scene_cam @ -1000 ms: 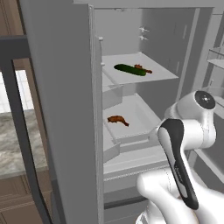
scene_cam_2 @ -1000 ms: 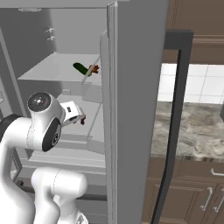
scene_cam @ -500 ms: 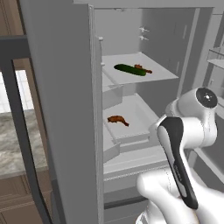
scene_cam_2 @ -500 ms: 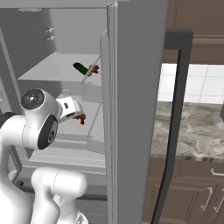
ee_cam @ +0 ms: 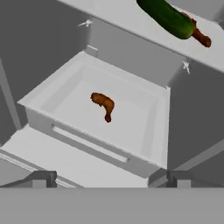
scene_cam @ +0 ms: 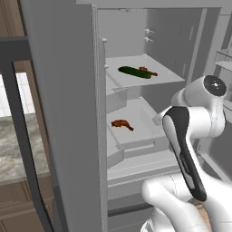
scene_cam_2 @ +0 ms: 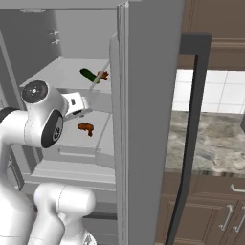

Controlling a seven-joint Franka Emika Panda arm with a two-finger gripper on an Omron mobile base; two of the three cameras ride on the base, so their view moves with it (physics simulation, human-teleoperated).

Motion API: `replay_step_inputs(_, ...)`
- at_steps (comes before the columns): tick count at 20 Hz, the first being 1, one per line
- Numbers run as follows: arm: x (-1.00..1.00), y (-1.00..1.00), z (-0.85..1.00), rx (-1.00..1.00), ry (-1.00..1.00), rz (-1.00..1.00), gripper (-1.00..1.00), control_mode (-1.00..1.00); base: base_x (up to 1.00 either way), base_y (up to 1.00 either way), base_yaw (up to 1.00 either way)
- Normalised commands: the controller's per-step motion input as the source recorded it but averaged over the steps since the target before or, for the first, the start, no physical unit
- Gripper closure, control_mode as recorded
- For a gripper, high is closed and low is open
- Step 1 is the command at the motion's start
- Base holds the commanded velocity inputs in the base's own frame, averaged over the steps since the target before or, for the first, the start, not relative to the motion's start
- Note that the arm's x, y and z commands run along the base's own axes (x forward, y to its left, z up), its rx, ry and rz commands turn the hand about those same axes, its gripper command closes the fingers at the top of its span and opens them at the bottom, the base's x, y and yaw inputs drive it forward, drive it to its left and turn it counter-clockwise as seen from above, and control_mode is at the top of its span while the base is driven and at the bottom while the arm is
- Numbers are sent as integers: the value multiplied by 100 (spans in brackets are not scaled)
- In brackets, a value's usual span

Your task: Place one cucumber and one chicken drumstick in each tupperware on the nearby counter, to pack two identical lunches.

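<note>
Cucumbers, count: one in view, the dark green cucumber (scene_cam: pixel 134 72), long and slim.
Cucumber, place: lay on the upper fridge shelf (scene_cam: pixel 167 74), inside the open fridge.
Cucumber, axis: long axis ran flat along the shelf, slanting from the back left toward the front right in the left base view; in the hand view it (ee_cam: pixel 167 18) slanted down to the right.
Drumsticks, count: two in view.
Upper drumstick (scene_cam: pixel 147 71): lay on the same shelf just beside the cucumber's right end, seemingly touching it; thin bone end pointed right, away from the cucumber.
Lower drumstick (scene_cam: pixel 122 123): lay alone in the pale drawer tray (scene_cam: pixel 149 129) one level below, near its middle; plump end to the left, thin end trailing right and slightly forward in the left base view. In the hand view it (ee_cam: pixel 103 105) curved, thick end up-left, thin end down.
Hand (ee_cam: pixel 108 178): jaws stood wide apart, nothing between them; it was held in front of the drawer tray, clear of the lower drumstick.
Surface (scene_cam_2: pixel 210 139): marbled stone, seen to the right of the fridge door (scene_cam_2: pixel 148 119) in the right base view, over dark wooden cabinets (scene_cam_2: pixel 210 210).
</note>
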Motion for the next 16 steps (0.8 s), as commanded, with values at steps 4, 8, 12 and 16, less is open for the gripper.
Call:
replay_step_inputs(4,5,-3,24,4,-8,-4,-100,-100,0,0,0)
replay_step_inputs(8,16,-10,21,1,-3,-3,-100,-100,0,0,0)
replay_step_inputs(12,27,-4,10,0,-7,-5,-100,-100,0,0,0)
replay_step_inputs(16,30,0,23,0,-6,-4,-100,-100,0,0,0)
